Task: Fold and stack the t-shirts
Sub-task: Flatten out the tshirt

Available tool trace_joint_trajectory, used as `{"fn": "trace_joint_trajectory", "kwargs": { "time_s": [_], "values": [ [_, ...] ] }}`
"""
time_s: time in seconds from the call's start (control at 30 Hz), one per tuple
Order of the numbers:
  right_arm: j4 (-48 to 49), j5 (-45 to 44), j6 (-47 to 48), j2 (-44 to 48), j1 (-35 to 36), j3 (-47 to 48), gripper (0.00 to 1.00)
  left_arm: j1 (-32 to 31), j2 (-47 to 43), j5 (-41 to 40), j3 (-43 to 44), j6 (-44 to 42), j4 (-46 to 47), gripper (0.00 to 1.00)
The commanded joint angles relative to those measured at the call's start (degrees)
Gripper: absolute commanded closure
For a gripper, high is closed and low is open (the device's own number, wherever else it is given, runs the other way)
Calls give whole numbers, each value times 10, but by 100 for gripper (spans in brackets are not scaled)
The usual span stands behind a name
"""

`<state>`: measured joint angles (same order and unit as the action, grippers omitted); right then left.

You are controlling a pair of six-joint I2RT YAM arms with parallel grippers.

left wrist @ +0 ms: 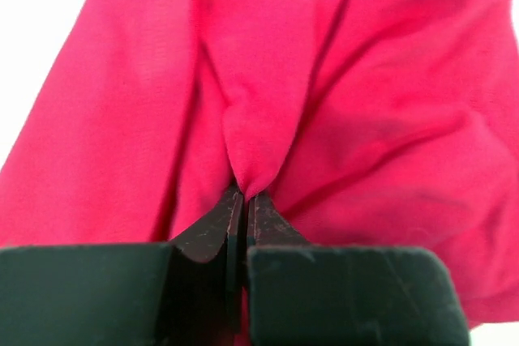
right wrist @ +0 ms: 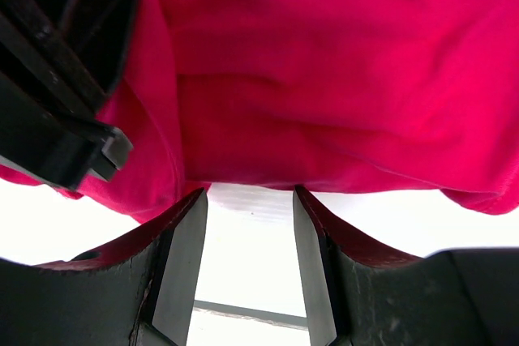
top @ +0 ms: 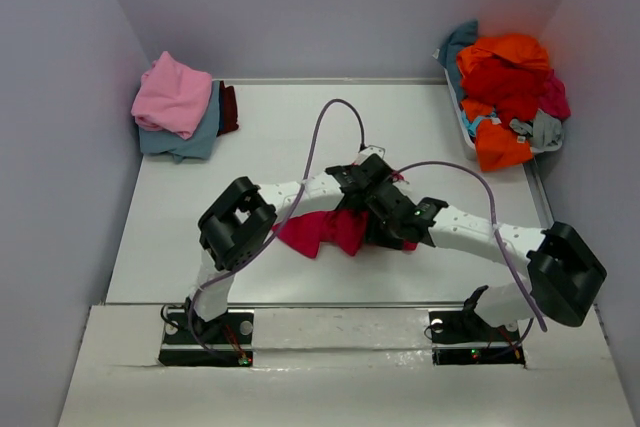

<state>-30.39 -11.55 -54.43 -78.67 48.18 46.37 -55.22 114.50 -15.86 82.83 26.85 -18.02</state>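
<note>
A magenta-red t-shirt hangs bunched over the middle of the table. My left gripper is shut on a pinched fold of it; the left wrist view shows the cloth spreading out from the closed jaws of the left gripper. My right gripper is open right beside the left one. In the right wrist view its fingertips sit just under the shirt's lower edge, with only table between them. The left gripper shows there at the upper left.
A folded stack lies at the back left: a pink tee on a dusty blue one, with maroon behind. A white basket at the back right holds orange, red, teal and grey tees. Purple cables arch over both arms.
</note>
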Motion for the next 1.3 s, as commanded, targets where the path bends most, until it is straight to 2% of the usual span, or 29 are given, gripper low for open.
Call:
{"fn": "trace_joint_trajectory", "kwargs": {
  "time_s": [0.0,0.13,0.37,0.63,1.27],
  "values": [
    [19,-8,-8,-24,38,35,47,-15,-63,-66,0,20,-2,94],
    [13,-19,-4,-42,51,45,46,-15,-116,-144,-6,34,-20,94],
    [20,-23,-11,-46,61,48,46,-15,-198,-210,-7,31,-52,94],
    [14,-20,4,-68,72,69,45,-15,-220,-244,4,29,-78,94],
    [-12,-49,-6,-76,88,90,44,15,-344,-293,-11,29,-117,94]
  ]
}}
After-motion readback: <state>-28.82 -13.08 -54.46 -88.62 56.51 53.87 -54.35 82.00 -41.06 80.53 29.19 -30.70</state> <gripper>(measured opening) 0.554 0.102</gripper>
